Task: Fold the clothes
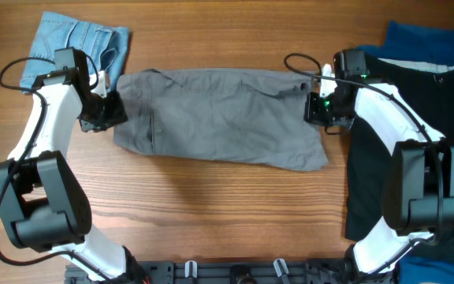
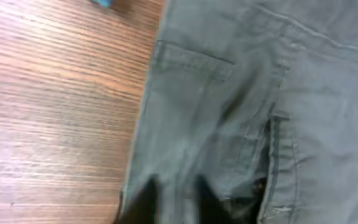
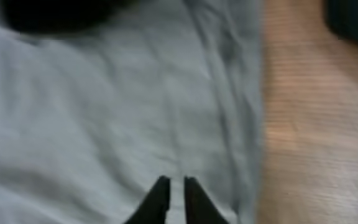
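Grey shorts (image 1: 219, 118) lie spread across the wooden table (image 1: 211, 205).

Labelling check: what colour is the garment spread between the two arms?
Grey shorts; clearest in the overhead view.

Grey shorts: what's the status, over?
Left fingers at grey shorts' left end, right fingers at right end, grips unclear. Shorts spread flat. Nothing on top.

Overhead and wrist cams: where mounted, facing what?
Overhead: above table, straight down on grey shorts; both arms show.
Left wrist: on left arm, down at shorts' edge; left end effector tips at bottom.
Right wrist: on right arm, down at shorts' other edge; right end effector tips.
Shared: all see shorts and wooden table.
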Controlling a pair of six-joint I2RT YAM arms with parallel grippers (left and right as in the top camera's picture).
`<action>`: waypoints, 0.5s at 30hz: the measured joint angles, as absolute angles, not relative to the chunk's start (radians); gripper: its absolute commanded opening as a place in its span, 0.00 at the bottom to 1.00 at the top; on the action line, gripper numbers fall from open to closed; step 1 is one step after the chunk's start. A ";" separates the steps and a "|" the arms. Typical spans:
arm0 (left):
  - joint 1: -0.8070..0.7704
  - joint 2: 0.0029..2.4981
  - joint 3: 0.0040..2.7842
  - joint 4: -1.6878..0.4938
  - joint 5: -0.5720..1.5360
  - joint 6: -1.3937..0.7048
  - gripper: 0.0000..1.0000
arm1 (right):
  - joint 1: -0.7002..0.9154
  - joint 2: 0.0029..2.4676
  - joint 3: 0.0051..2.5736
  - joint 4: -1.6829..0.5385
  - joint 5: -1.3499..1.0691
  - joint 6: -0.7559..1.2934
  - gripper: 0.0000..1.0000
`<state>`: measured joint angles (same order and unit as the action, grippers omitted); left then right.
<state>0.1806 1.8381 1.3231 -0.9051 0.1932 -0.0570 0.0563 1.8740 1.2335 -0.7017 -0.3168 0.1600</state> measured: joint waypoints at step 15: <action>0.238 1.838 1.321 -0.932 0.242 -0.039 1.00 | 0.011 2.082 1.246 -0.153 -0.294 0.591 0.12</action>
